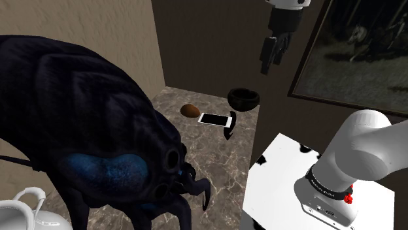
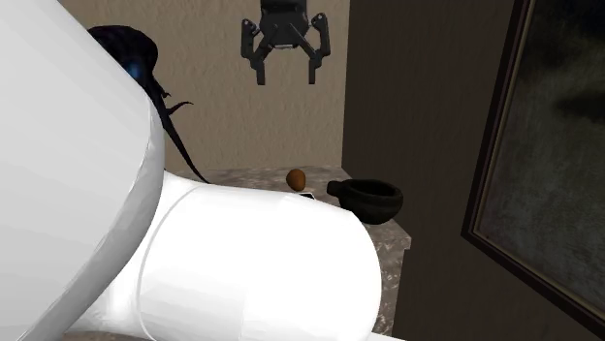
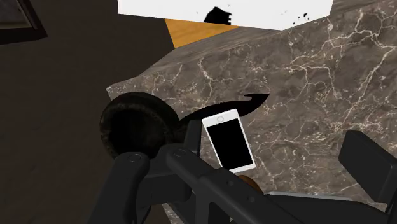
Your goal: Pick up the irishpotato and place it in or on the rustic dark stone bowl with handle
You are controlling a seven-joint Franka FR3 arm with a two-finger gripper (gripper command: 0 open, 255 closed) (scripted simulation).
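At the counter's far end in the shoulder view, the brown irishpotato [image 1: 189,111] lies on the marbled counter [image 1: 222,163] just beside a white phone [image 1: 216,119]. The dark stone bowl [image 1: 243,98] sits by the far right corner, apart from the irishpotato. High above that end, the gripper [image 2: 286,77] hangs with its fingers spread wide, holding nothing.

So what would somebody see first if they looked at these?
A huge dark bug figure with blue patches looms on the marble counter at the shoulder view's left. Beyond it lie a small brown potato, a white phone and a dark bowl, with the open black tool hanging high above.
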